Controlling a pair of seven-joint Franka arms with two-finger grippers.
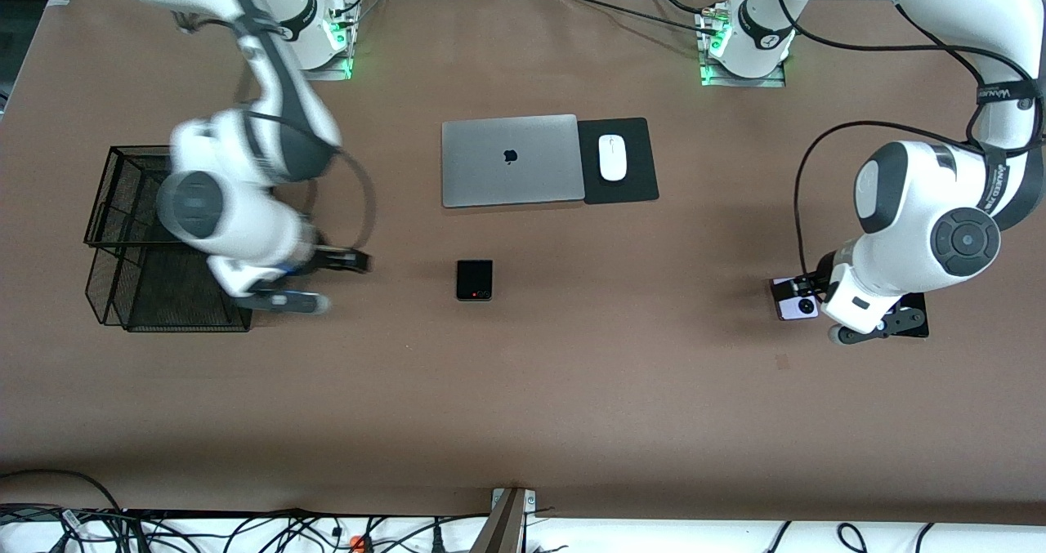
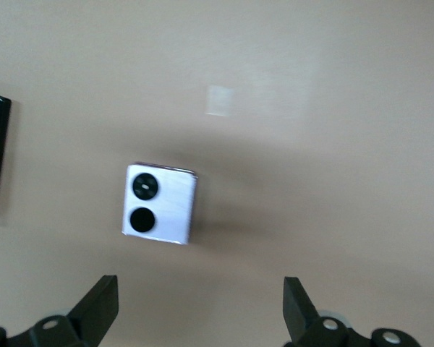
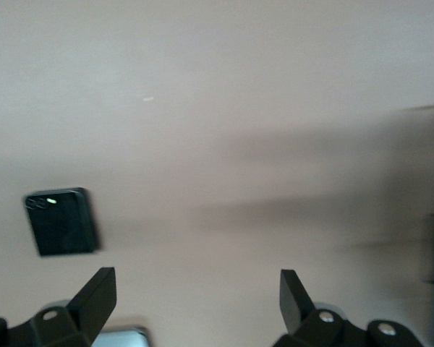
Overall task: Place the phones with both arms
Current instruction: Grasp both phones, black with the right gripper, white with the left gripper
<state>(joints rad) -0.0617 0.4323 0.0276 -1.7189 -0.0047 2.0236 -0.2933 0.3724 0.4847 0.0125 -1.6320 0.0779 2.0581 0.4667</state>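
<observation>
- The left gripper (image 2: 200,307) hangs over the left arm's end of the table with its fingers spread wide and nothing between them.
- The lavender phone (image 2: 160,204) lies flat on the table under it; the left wrist view shows it off-centre between the fingertips, so the gripper should shift to centre it before lowering.
- A slim black slab (image 1: 914,314) lies just beside that phone, mostly hidden by the arm; a straight descent should keep the fingers from nudging it.
- The right gripper (image 3: 197,300) is over the table beside the wire basket (image 1: 114,210), also spread wide and empty.
- The black phone (image 1: 474,280) lies mid-table, nearer the front camera than the laptop (image 1: 509,161); in the right wrist view it sits off to one side of the fingers, so this arm needs more travel toward it.
- Both phones are thin and flat, so the fingertips should reach almost to the table and close across the short edges.
</observation>
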